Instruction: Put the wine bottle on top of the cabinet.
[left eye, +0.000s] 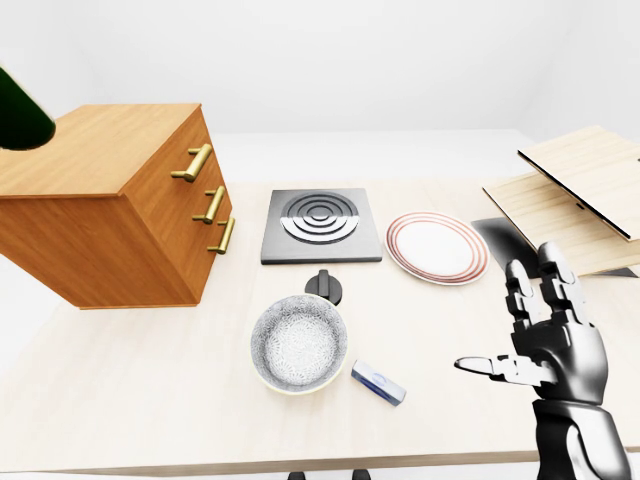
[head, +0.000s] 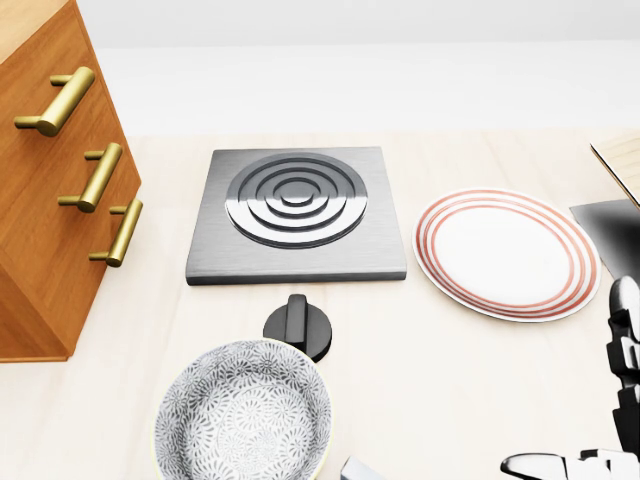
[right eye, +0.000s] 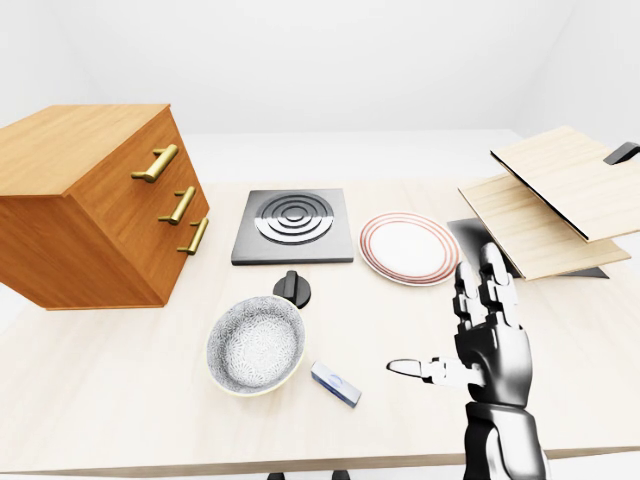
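wine bottle (left eye: 20, 120): dark green, only a bit showing at far-left edge of left-eye view, above the cabinet's left end; held or resting, can't tell
cabinet (left eye: 120, 205): wooden, 3 brass handles on its right face; stands on left part of counter; top bare where visible
counter (left eye: 150, 390): pale wood, carries all items
right hand (right eye: 478, 345): raised over near-right of counter, palm turned left; fingers (right eye: 492, 285) straight up & spread, thumb pointing left; holding nothing; in head view only tips at bottom-right corner
left hand: not seen in any view; finger state can't tell
hob plate (head: 297, 212): grey square w/ concentric rings, centre of counter, right of cabinet
knob (head: 298, 325): black, just near side of hob plate, touching far rim of bowl in head view
bowl (left eye: 298, 343): grey-speckled, near centre, empty
plate (head: 507, 252): white w/ red rings, right of hob plate, apart from it
small block (left eye: 378, 383): blue-white, lying flat just right of bowl
boards (right eye: 560, 200): pale wood panels, tilted, stacked at far right; dark sheet under them
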